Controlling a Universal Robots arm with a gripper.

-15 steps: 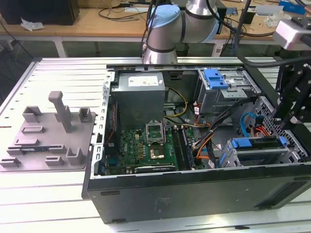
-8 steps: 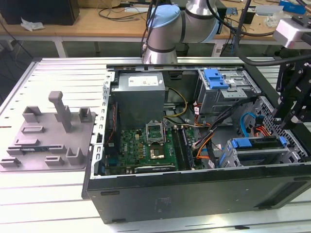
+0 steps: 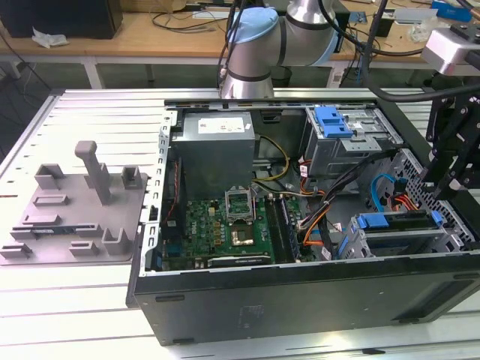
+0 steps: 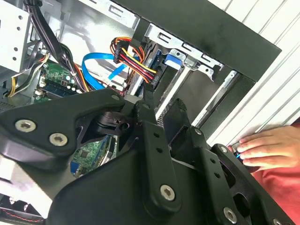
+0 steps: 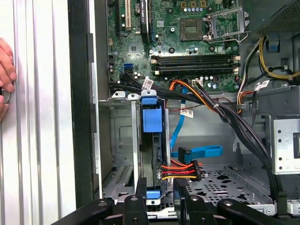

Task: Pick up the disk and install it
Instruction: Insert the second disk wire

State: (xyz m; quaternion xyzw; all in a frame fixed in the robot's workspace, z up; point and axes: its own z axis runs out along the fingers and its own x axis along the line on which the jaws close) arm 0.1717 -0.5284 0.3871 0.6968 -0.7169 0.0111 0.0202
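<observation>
"Blue plastic is the first thing I see on my feed: the rails of the disk (image 5: 151, 122). It stands on edge inside the drive cage (image 5: 119, 140), between the cage's metal walls."

"Where is your gripper?"

"My gripper (image 5: 159, 190) hangs right at the cage's open side, in line with the disk's end. From the first wrist view I cannot tell how far the hand is open, or whether it has hold of the disk."

"Anything plugged in?"

"A red, yellow and black power cable (image 5: 180, 171) lies against the disk, just outside the cage. A blue data cable (image 5: 199, 152) lies just beside the cage, over the perforated floor."

"And the exterior view?"

"The disk (image 3: 394, 220) stands on edge in the cage (image 3: 390, 244). In the wrist views, a person's hand (image 4: 262, 147) rests on the ribbed table (image 5: 42, 140), beyond the case wall from the cage."
</observation>
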